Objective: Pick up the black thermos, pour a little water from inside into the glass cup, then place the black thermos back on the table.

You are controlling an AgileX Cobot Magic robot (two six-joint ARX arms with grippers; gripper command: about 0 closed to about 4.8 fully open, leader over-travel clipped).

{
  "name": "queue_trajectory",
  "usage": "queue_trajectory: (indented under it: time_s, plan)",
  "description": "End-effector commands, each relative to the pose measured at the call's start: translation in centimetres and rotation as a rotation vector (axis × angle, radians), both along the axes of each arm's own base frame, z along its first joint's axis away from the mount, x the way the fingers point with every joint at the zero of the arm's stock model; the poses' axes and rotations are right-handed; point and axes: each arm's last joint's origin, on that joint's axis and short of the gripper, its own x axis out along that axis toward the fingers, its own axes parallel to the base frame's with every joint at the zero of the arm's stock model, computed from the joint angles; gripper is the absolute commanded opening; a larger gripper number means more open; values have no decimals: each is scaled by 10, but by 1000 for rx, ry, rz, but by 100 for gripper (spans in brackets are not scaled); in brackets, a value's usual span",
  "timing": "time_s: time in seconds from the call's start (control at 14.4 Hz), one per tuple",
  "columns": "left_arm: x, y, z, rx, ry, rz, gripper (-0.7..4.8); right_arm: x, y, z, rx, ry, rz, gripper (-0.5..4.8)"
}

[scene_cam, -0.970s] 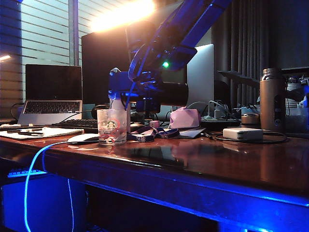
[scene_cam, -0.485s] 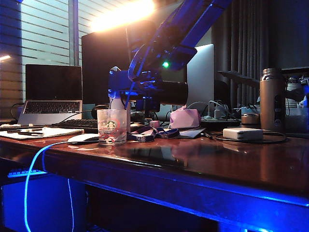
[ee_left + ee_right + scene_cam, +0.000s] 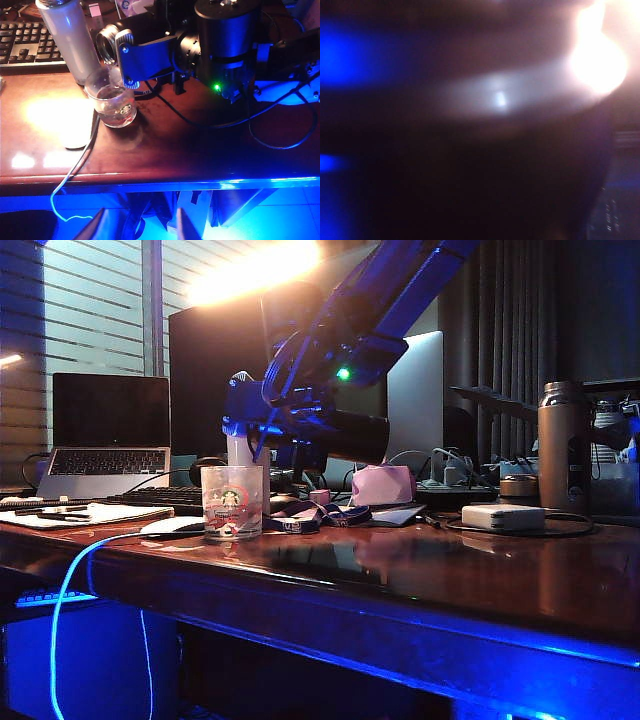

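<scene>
Thermos (image 3: pixel 150 37) tipped level over cup (image 3: pixel 111 98), clamped in right gripper (image 3: pixel 145 57); left gripper (image 3: pixel 142 225) jaws spread, empty, above table (image 3: pixel 200 150) height

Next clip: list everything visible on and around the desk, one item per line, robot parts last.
black thermos: 1, black with silver rim, held tipped level, mouth over the cup
glass cup: 1, clear with green logo, front left of table
white bottle: 1, white, upright just behind the cup
bronze bottle: 1, tan, far right
laptop: 1, silver, back left
keyboard: 1, dark, behind the cup
power brick: 1, white, right of centre
table: 1, reddish-brown
right gripper: 1, blue-lit, fingers clamped on the thermos
left gripper: 1, fingers apart, above table height
</scene>
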Motion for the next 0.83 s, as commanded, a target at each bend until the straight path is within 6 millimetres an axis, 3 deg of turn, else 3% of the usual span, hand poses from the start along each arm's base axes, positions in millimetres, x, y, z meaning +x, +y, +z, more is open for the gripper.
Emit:
queue_trajectory:
  time_s: [0.07,0.83]
  plan:
    - [-1,0,1,-6,-7,-4,187,-1,1,16,104,-64,1,106]
    - [-1,0,1,-6,-7,-3,187,-6,4,26,564,-104,-72,106]
